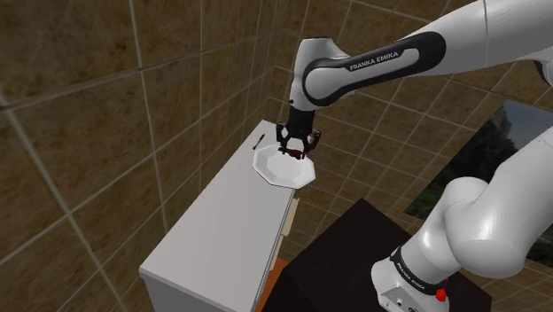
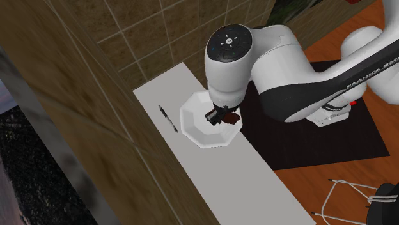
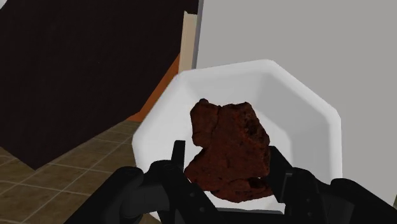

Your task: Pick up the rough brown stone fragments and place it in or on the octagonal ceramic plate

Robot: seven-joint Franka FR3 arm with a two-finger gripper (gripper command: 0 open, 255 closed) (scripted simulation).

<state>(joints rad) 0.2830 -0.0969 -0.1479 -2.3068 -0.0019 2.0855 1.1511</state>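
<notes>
The end effector point(image 3: 228, 163) is closed around the rough brown stone fragment point(image 3: 228, 147). Its two black fingers point(image 3: 178, 159) press the lump from either side, so the stone is carried and not resting on anything. The end effector points straight down, which keeps the load hanging over the target; in the shoulder view this sits a little above the frame's centre.

Directly beneath is the white octagonal plate point(image 1: 268, 171). The wrist view puts the stone over the plate's well, inside the raised rim. Whether the stone touches the plate I cannot tell. My judgement is that the carry is nearly complete, with lowering and opening left to do.

The plate lies toward the upper end of the worktop point(image 1: 218, 237) in the shoulder view, close to the edge nearer the stand, so a centred release matters. A dark pen point(image 2: 167, 119) lies beside the plate on the tiled wall point(image 1: 80, 133) side, apart from it.
</notes>
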